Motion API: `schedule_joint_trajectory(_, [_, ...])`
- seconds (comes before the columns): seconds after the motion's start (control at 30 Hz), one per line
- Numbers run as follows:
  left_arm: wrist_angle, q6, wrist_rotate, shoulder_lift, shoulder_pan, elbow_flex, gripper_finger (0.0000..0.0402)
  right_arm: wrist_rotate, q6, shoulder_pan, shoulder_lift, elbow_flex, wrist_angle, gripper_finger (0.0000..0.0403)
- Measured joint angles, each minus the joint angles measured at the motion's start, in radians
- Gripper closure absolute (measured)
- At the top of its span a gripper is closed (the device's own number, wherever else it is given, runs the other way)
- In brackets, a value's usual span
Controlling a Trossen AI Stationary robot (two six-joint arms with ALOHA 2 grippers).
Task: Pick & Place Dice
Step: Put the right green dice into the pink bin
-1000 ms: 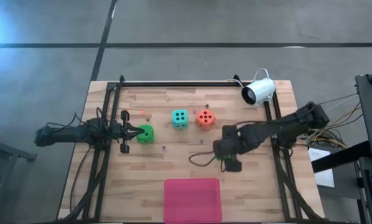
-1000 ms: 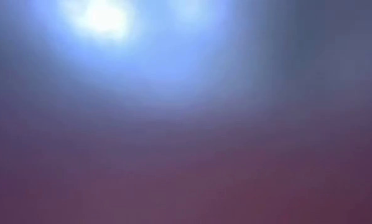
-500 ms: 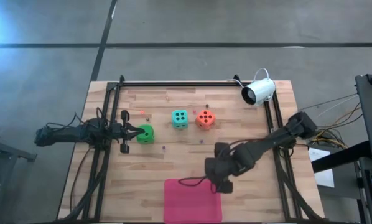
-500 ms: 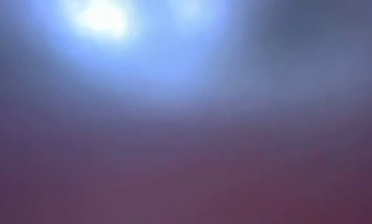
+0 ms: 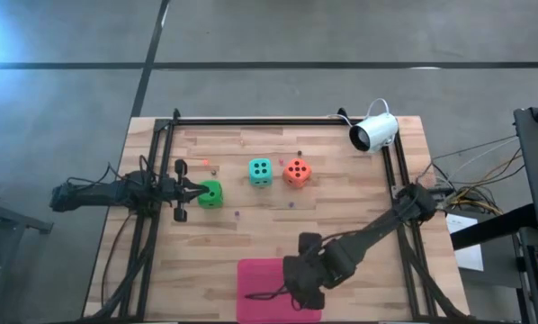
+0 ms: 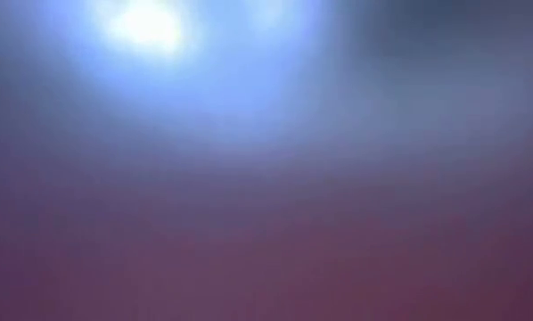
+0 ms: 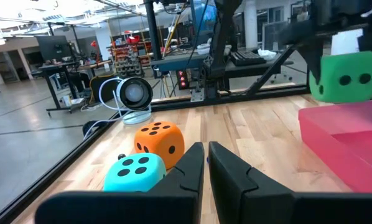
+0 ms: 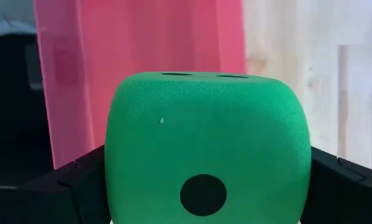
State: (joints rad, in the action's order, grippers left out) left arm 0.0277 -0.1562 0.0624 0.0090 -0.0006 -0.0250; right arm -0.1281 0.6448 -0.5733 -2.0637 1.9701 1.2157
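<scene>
One bright green die sits between my right gripper's fingers, above the pink tray near the table's near edge; the left wrist view shows the same green die over the pink tray. A second green die rests on the table well below my left gripper's shut fingertips. The teal die and the orange-red die stand side by side on the wood farther back. The low view shows only blur. My right gripper pinches the green die between its two fingers, one finger on each of two opposite side faces. The die is lifted clear above the pink tray. My left gripper's tips hover well above the second green die, not touching it.
A white camera sits at the table's far right corner. Black frame rails run along the left, right and far sides. Bare wood lies between the dice row and the tray.
My right gripper has travelled from near the right rail at mid-table toward the near edge and leftward, carrying its green die, and now hangs over the pink tray. The other three dice have stayed in place.
</scene>
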Motion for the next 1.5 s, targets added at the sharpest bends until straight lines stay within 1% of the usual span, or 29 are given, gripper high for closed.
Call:
schedule_joint_trajectory(0.2, [0.000, 0.000, 0.000, 0.000, 0.000, 0.000, 0.0374, 0.027, 0.000, -0.002, -0.106, 0.086, 0.026, 0.0044])
schedule_joint_trajectory(0.37, [0.000, 0.000, 0.000, 0.000, 0.000, 0.000, 0.0374, 0.023, -0.001, -0.003, -0.125, 0.103, 0.055, 0.0044])
schedule_joint_trajectory(0.53, [0.000, 0.000, 0.000, 0.000, 0.000, 0.000, 0.0374, 0.023, 0.014, 0.005, -0.125, 0.080, 0.047, 0.0044])
schedule_joint_trajectory(1.03, [0.000, 0.000, 0.000, 0.000, 0.000, 0.000, 0.0374, 0.031, -0.039, 0.021, -0.126, -0.003, -0.056, 0.0044])
schedule_joint_trajectory(1.4, [0.000, 0.000, 0.000, 0.000, 0.000, 0.000, 0.0374, 0.027, -0.034, 0.022, -0.125, -0.070, -0.097, 0.0043])
schedule_joint_trajectory(1.5, [0.000, 0.000, 0.000, 0.000, 0.000, 0.000, 0.0374, 0.023, -0.035, 0.022, -0.125, -0.076, -0.099, 0.0032])
